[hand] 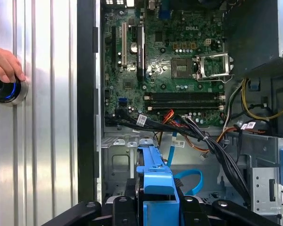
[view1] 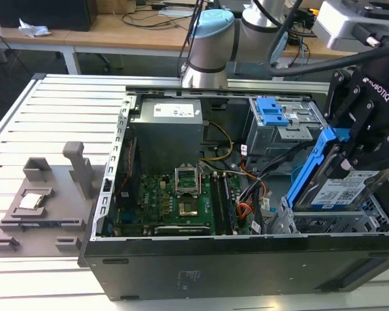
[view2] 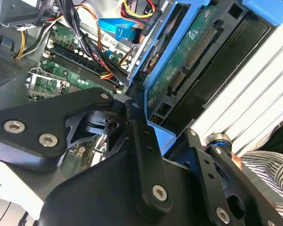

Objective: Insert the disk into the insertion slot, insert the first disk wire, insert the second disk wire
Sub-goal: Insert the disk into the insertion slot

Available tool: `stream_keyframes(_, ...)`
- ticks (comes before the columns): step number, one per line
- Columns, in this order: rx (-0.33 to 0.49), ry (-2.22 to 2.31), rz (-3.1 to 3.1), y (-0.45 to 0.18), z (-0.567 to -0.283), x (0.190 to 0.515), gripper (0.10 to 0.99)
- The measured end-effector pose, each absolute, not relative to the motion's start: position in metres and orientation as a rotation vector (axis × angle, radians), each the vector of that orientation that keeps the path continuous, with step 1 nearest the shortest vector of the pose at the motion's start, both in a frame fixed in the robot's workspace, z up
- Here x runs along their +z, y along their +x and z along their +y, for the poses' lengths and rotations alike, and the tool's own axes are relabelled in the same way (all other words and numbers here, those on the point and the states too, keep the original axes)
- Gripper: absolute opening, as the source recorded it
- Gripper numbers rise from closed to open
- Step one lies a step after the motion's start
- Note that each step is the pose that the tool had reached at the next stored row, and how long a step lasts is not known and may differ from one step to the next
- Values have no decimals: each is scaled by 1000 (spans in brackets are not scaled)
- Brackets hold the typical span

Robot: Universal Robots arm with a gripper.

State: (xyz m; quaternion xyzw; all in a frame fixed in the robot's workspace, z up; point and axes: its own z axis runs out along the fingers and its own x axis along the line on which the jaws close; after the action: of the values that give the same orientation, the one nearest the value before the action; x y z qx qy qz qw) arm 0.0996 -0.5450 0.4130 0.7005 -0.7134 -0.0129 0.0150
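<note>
- Jaws clenched, grasping the disk (view1: 340,189) by the upper end of its blue carrier.
- Held at the lower right of the exterior view, inside the open computer case (view1: 181,272), well apart from the motherboard (view1: 181,194) in the middle of the frame.
- Tilted, not flat: long axis slanting from lower left to upper right in that frame, label side turned up and outward.
- Directly under the lower end of the disk, the insertion slot (view1: 324,223), a perforated metal cage.
- Lower edge of the disk right at the top of this cage; touching or just above, not possible to tell.
- As a judgement: disk not yet seated in a bay, its long axis not lined up with the bays, slot lying below the jaws along the slant of the disk.
- In the first wrist view, a bundle of wires (hand: 198,132) between the motherboard and the disk, none seen joined to the disk.
- Blue latch (view1: 270,111) on the taller cage, higher in the exterior view, apart from the disk.
- In the first wrist view, a person's hand (hand: 4,63) on a round button (hand: 7,90) on the bench (hand: 52,117).
</note>
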Motion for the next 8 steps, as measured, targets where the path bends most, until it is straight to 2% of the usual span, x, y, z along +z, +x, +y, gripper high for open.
stream_keyframes(8,-40,2180,-2220,100,-545,396,369)
